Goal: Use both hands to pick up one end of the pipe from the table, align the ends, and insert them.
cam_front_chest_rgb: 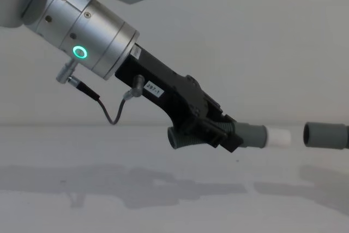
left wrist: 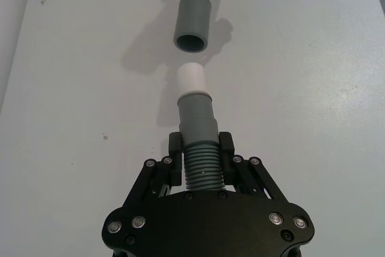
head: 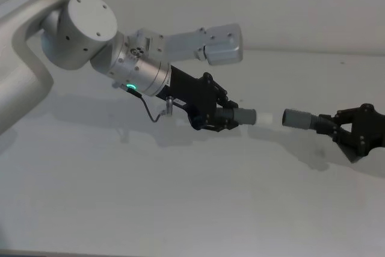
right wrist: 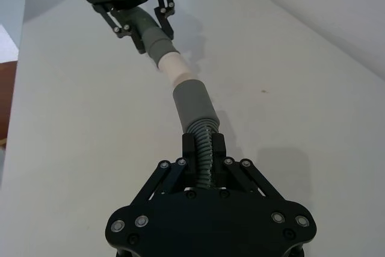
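— What have your jaws got?

— My left gripper (left wrist: 201, 148) is clamped on the ribbed neck of the white-tipped piece (left wrist: 196, 112); my right gripper (right wrist: 203, 154) pinches the socket piece (right wrist: 194, 103) the same way. Both are held above the table (head: 180, 209).

— And the ends?

— Facing along nearly one line, a small gap apart; the socket sits slightly off-axis, I judge.

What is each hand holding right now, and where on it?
Left hand: the white-tipped pipe piece, by its ribbed section. Right hand: the socket pipe piece, by its ribbed hose behind the collar.
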Robot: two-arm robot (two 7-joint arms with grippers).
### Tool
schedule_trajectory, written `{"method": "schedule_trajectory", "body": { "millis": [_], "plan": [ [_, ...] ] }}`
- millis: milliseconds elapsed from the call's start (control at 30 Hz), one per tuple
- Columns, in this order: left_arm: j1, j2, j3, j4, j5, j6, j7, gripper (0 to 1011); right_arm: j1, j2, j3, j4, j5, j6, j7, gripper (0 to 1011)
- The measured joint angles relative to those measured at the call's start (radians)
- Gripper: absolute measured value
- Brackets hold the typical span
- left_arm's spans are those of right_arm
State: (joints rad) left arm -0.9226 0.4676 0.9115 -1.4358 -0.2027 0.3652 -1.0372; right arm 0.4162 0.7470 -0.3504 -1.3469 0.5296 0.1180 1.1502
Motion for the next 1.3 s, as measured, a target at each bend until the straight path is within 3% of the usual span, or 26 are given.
{"method": "schedule_trajectory", "body": {
  "millis": [1300],
  "plan": [
    [-0.005,-0.003,0.007,0.012,-0.015,-0.023,-0.005,348,0.043,-0.002,-0.060,0.030,0.005,-0.001,0.017,156]
  ]
}}
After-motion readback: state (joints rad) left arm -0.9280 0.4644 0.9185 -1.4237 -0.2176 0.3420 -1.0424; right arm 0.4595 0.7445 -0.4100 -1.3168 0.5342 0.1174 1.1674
